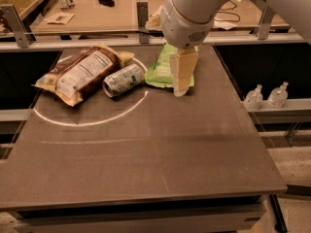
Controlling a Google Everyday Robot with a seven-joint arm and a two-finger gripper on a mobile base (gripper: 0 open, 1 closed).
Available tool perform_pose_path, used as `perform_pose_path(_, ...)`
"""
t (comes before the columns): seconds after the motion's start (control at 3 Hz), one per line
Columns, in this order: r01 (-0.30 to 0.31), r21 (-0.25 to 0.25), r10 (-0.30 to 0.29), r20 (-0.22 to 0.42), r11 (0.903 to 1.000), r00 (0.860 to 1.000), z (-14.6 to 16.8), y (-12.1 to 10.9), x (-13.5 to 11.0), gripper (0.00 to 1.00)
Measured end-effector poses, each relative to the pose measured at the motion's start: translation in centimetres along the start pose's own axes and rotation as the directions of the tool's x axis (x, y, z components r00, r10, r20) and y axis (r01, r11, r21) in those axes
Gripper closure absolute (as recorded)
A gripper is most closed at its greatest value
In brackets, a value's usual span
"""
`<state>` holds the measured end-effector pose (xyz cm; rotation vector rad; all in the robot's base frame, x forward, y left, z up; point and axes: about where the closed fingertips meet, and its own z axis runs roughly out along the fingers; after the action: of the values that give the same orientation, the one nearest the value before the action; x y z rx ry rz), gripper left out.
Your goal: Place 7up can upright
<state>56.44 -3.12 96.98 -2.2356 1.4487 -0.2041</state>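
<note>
The 7up can lies on its side on the dark table, silver top toward the lower left, touching a brown snack bag. My gripper hangs from the white arm to the right of the can, over the light-green snack bag. Its cream fingers point down, and it holds nothing. It is apart from the can by about a can's length.
Two small clear bottles stand on a ledge past the table's right edge. A metal rail runs along the table's back, with a wooden counter holding clutter behind it. A white arc is marked on the tabletop.
</note>
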Motion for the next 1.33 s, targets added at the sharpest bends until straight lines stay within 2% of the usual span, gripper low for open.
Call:
perform_pose_path(0.33,0.0,0.0,0.0,0.0,1.0,1.0,0.0,0.0,0.0,0.0)
perform_pose_path(0.67,-0.015,-0.025,0.016,0.007,0.9996,1.0,1.0,-0.9,0.3,0.0)
perform_pose_path(1.0,-0.029,-0.061,0.031,0.025,0.9977,0.999,2.7,-2.5,1.3,0.0)
perform_pose_path(1.33,-0.013,-0.076,0.016,0.042,0.997,0.999,4.0,-4.1,2.5,0.0)
